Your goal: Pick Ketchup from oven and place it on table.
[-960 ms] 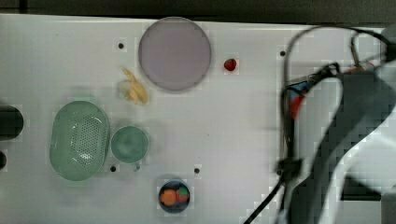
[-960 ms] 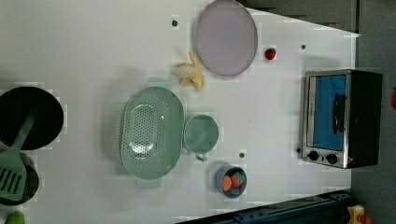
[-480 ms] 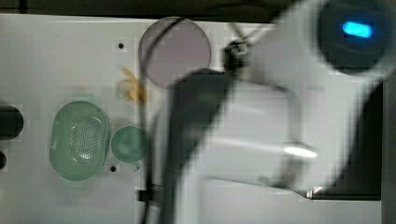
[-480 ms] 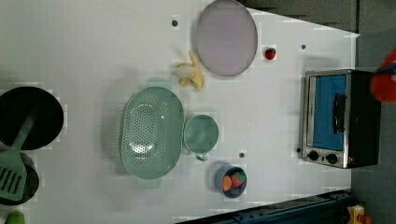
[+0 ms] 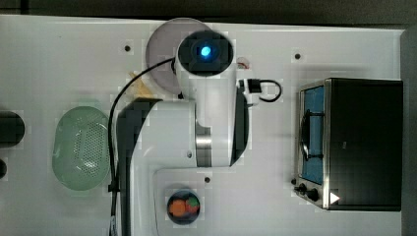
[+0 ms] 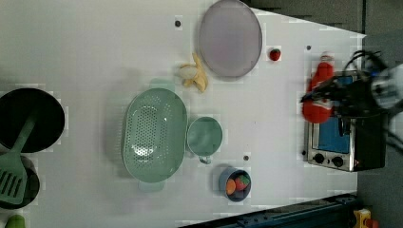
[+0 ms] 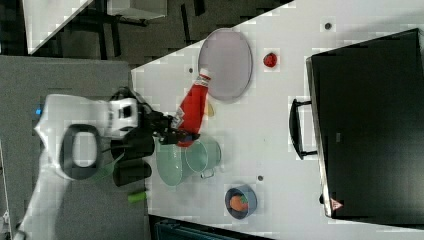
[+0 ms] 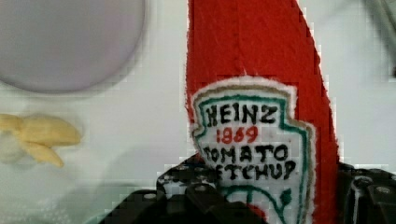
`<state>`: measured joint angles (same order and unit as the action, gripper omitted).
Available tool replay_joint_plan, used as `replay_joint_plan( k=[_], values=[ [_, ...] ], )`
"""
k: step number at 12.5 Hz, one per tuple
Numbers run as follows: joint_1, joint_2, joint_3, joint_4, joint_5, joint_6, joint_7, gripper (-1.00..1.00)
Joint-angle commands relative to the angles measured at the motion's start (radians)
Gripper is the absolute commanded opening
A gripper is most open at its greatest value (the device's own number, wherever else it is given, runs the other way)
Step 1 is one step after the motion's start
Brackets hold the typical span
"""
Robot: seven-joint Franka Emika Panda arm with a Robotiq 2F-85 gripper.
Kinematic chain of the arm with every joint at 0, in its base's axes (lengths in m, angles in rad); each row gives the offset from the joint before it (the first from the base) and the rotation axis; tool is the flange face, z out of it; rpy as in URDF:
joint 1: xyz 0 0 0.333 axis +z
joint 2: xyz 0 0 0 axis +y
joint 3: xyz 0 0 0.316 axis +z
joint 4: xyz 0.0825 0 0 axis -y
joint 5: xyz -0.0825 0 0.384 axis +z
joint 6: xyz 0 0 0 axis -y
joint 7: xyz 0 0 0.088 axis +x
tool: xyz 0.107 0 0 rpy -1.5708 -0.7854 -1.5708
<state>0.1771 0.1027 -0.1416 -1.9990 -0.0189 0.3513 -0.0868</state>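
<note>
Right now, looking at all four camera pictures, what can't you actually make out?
- Ketchup: cap cut off by the wrist view's edge.
- Banana: top view, mostly hidden under the arm.
- Oven interior: right view, seen from above, door closed.
- Oven knob markings: left view, too small.

Panda arm, white, extended above the table; gripper [image 7: 175, 131] clamped on the lower body of the Ketchup [image 7: 192, 107].
</note>
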Motion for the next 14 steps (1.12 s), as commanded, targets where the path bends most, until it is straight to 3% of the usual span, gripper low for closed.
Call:
replay_joint_plan(
  k=[1,4,7,8,11,14],
  values=[
    [-0.026,-0.010,-0.040,-0.119,-0.009,0.131,0.055,0.27],
    [-0.027,0.056,-0.040,-0.226,-0.005,0.295,0.056,0.27],
    [-0.028,0.135,-0.039,-0.256,0.000,0.403,0.058,0.27],
    [-0.028,0.160,-0.038,-0.257,0.007,0.425,0.058,0.33],
    [-0.027,0.222,-0.037,-0.262,0.013,0.479,0.058,1.00],
    [-0.027,0.214,-0.039,-0.252,0.013,0.495,0.059,1.00]
  ],
)
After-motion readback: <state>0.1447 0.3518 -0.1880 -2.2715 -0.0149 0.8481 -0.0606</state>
